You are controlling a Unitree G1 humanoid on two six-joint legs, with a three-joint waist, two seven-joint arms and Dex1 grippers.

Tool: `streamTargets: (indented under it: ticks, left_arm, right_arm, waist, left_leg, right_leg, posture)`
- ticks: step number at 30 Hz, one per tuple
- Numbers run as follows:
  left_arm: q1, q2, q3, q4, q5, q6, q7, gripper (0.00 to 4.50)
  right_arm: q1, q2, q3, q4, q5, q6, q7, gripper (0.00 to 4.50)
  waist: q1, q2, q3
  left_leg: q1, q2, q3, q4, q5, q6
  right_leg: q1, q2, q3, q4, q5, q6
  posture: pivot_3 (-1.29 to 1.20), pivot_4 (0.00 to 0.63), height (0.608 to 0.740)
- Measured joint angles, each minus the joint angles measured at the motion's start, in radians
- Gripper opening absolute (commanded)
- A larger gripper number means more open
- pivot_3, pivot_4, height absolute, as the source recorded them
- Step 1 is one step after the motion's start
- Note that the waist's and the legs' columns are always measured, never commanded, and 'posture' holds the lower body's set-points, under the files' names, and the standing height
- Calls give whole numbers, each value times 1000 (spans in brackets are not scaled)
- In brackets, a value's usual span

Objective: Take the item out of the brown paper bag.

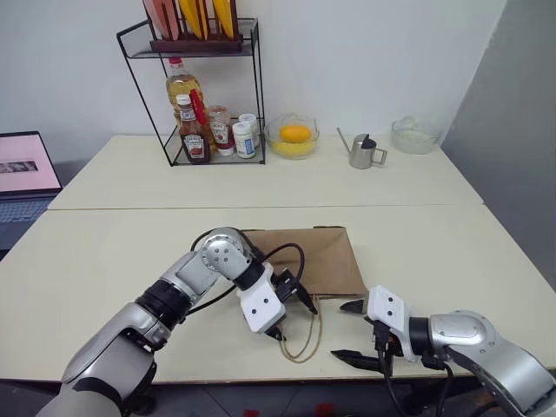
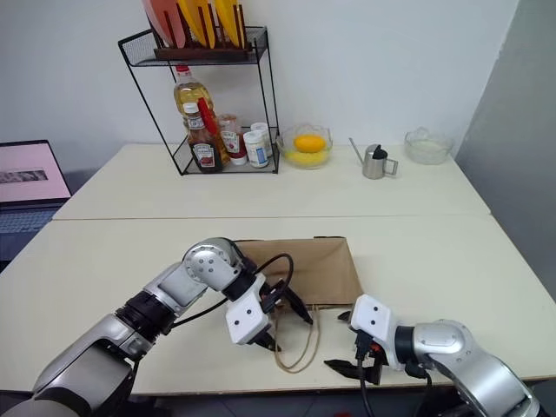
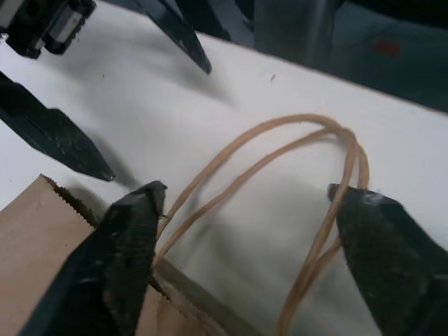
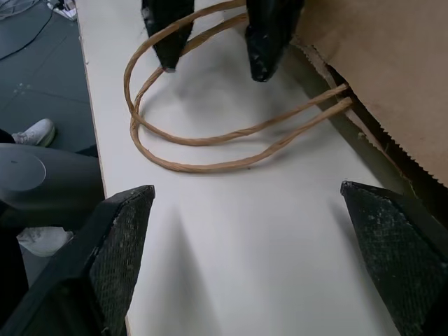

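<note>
Head views: bag flat on the desk, mouth toward the robot, twine handles trailing out. Left end effector just over the mouth and handles, fingers apart, nothing grasped. Right end effector just beside the handles, released wide, empty. Bottle unseen, probably inside.

Left wrist view: black fingers straddling both twine loops at the jagged edge, not clenched.

Right wrist view: handles lying ahead of spread fingers, bag mouth off to one side.

Step, judged: opening or pinning the bag. Next: closing on the handles or top edge, then lifting it for reaching in.
</note>
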Motion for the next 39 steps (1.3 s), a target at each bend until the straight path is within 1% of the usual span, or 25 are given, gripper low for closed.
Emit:
streamTargets:
  ticks: [6, 7, 8, 9, 11, 13, 19, 23, 26, 28, 32, 35, 39]
  left_arm:
    - [18, 0, 26, -7, -4, 22, -2, 980]
    - [18, 0, 28, -8, -4, 31, -3, 625]
    - [18, 0, 34, -14, -6, 52, -4, 296]
    - [18, 1, 41, -19, -11, 80, -4, 58]
    - [19, 1, 64, -24, -30, 167, -3, 25]
    - [18, 1, 87, -30, -41, 238, 3, 25]
    - [18, -2, 113, -38, -28, 347, 35, 25]
    - [14, -24, 134, -62, -28, 450, 61, 25]
    - [11, -36, 154, -81, -30, 543, 77, 25]
    - [11, -42, 161, -94, -30, 578, 84, 25]
    - [13, -41, 176, -111, -30, 622, 85, 25]
    - [15, -43, 183, -143, -31, 664, 87, 25]
    - [17, -42, 192, -154, -32, 695, 91, 25]
  right_arm:
    - [27, -9, -21, -16, 0, -6, 1, 4500]
    - [31, -9, -22, -16, -1, -11, 4, 4500]
    - [41, -17, -20, -16, -15, -41, 12, 4500]
    - [55, -28, -17, -14, -34, -78, 19, 4500]
    - [83, -62, 0, -3, -84, -174, 43, 4500]
    - [112, -69, 11, 21, -118, -260, 64, 4500]
    - [140, -90, 22, 40, -178, -443, 126, 4500]
    - [66, -46, 79, 116, -259, -594, 137, 4500]
    - [8, -12, 113, 216, -321, -763, 140, 4500]
    - [-24, 0, 139, 292, -371, -896, 139, 4500]
    - [-72, 52, 174, 428, -436, -1095, 113, 4500]
    - [-126, 101, 176, 526, -468, -1192, 66, 4500]
    - [-177, 132, 171, 632, -513, -1285, -6, 4500]
  waist:
    - [0, 0, 0]
    - [0, 0, 0]
    - [0, 0, 0]
    - [0, 0, 0]
    - [0, 0, 0]
    - [-1, 0, 0]
    - [0, 0, 0]
    - [-1, 0, 0]
    - [-1, 0, 0]
    - [-1, 0, 0]
    - [-2, 0, 0]
    - [-2, 0, 0]
    - [-2, 0, 0]
  left_leg:
    - [0, 0, 0, 1, 0, 1]
    - [0, 0, 0, 1, 0, 1]
    - [0, 0, 0, 1, 0, 1]
    - [0, 0, 0, 1, -1, 1]
    - [0, 0, 0, 1, -1, 2]
    - [0, 0, 0, 1, -1, 2]
    - [1, 0, 0, 2, -1, 2]
    - [1, 0, 0, 2, -1, 2]
    - [1, 0, 0, 2, -1, 2]
    - [1, 0, 0, 2, -1, 2]
    - [1, 0, 0, 2, -1, 2]
    - [1, 0, 0, 2, -1, 2]
    - [1, 0, 0, 2, -1, 2]
  right_leg:
    - [0, 0, 0, 0, 0, 0]
    - [0, 0, 0, 0, 0, 0]
    - [0, 0, 0, 0, 0, 0]
    - [0, 0, 0, 0, 0, 0]
    - [1, 0, 0, 0, 0, 0]
    - [1, 0, 0, 0, 0, 0]
    - [1, 0, 0, 0, 0, 0]
    - [1, 0, 0, 0, 0, 0]
    - [1, 0, 0, 0, 0, 0]
    - [2, 0, 0, 0, 0, 0]
    - [2, 0, 0, 0, 0, 0]
    - [2, 0, 0, 0, 0, 0]
    - [2, 0, 0, 1, 0, 0]
  posture:
    - [0, 150, 740]
    - [0, 150, 740]
    - [0, 150, 740]
    - [0, 150, 740]
    - [0, 150, 740]
    - [0, 150, 740]
    - [0, 150, 740]
    - [0, 150, 740]
    - [0, 150, 740]
    - [0, 150, 740]
    - [0, 150, 740]
    - [0, 150, 740]
    - [0, 150, 740]
